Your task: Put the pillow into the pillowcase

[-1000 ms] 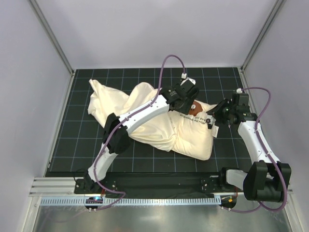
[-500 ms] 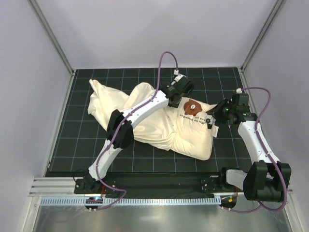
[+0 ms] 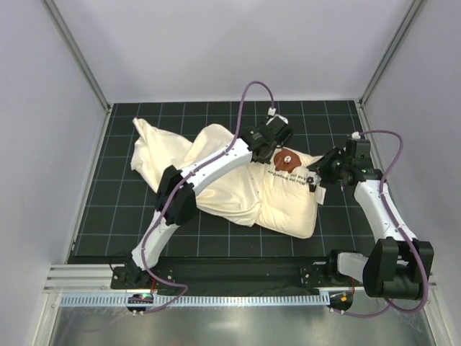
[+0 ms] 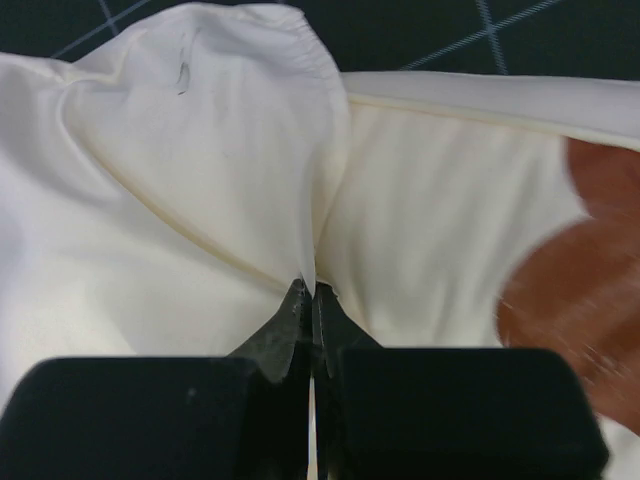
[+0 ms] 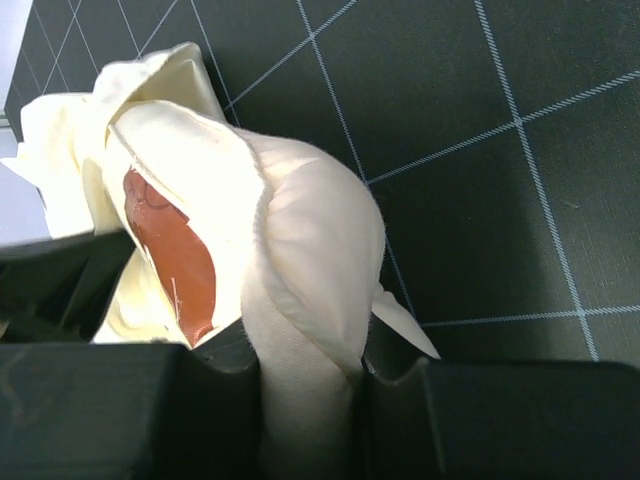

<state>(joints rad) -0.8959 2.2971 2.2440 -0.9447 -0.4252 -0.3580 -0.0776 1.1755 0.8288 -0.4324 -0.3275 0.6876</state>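
Pillow [image 3: 292,205] lies mid-right on the mat [image 3: 122,209], long axis roughly left to right, its left end under the pillowcase [image 3: 155,148] and its logo [image 3: 287,160] bare. Left gripper [image 4: 309,297] is clamped on the pillowcase hem just left of the logo. Right gripper [image 5: 305,355] pinches the pillow's right edge, so the hem must travel rightward toward it. A second ago the left jaws stood open over the logo; the right grip is unchanged.

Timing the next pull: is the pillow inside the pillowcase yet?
Only partly, it seems: the pillow lies with its logo bare past the hem of the pillowcase, pinched by the shut left gripper.
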